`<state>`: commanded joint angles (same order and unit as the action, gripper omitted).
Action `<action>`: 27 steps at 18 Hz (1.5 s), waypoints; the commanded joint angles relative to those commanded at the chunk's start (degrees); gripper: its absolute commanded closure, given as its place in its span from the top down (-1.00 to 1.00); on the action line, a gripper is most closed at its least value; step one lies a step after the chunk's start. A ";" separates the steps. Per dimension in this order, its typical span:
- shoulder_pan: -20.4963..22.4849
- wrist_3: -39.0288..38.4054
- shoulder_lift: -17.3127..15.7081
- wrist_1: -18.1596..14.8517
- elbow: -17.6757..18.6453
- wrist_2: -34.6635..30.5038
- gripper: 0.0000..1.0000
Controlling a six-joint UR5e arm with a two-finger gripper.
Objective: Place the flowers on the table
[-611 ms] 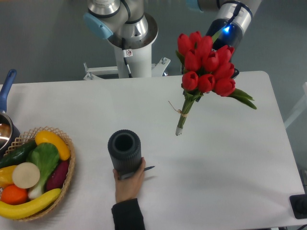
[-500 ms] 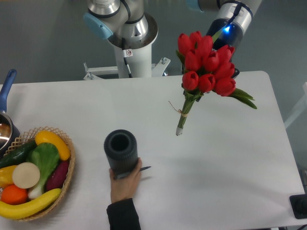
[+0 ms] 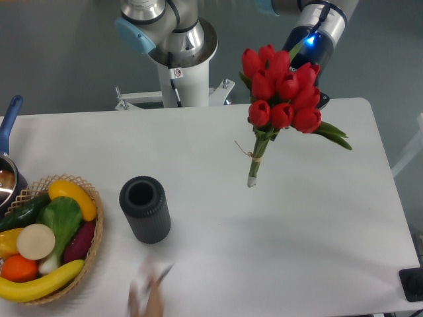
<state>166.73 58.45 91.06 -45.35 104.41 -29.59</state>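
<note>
The flowers [image 3: 283,92] are seen held up in the air over the far right part of the tabletop [image 3: 264,224], not lying on it. The bunch is carried nearly upright with a slight tilt: the red heads are at the top, toward the arm, and the stems [image 3: 255,162] are pointed downward and a little to the left. The long axis is thus run from upper right to lower left. The stem tips appear well above the white surface, not touching it. Thin twine [image 3: 248,153] is seen tied round the stems below the leaves. A few green leaves [image 3: 332,135] are spread out to the right under the heads.

The claw [image 3: 310,49] is mostly hidden behind the tulip heads; only the wrist with a blue light is shown above them. Its fingers are not visible, so whether they are spread or pinched on the bunch cannot be told.

A dark ribbed vase [image 3: 145,209] is stood upright on the tabletop, left of centre, well apart from the flowers. A wicker basket [image 3: 92,246] of fruit and vegetables is placed at the left edge. A blurred hand [image 3: 147,294] is seen at the near edge, below the vase and not touching it.
</note>
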 joint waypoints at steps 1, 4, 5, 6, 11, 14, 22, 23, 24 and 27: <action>-0.17 0.00 -0.09 -0.09 0.00 -2.21 -0.26; -0.44 1.14 -0.97 -0.26 0.26 -7.13 -0.26; -0.61 1.84 -1.32 -0.26 0.35 -9.67 -0.26; -0.70 2.45 -2.02 -0.44 0.52 -13.01 -0.26; -7.98 4.83 -2.91 -0.70 1.32 -33.21 -0.26; -12.91 6.41 -1.15 -0.97 2.37 -45.43 -0.26; -21.61 10.19 10.44 -1.23 1.67 -61.28 -0.26; -22.14 10.72 11.76 -1.32 0.80 -62.42 -0.26; -22.67 11.33 13.08 -1.32 0.53 -63.56 -0.26; -23.73 11.43 16.68 -1.32 -0.17 -64.54 -0.26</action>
<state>143.00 69.87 107.74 -46.67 104.24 -94.13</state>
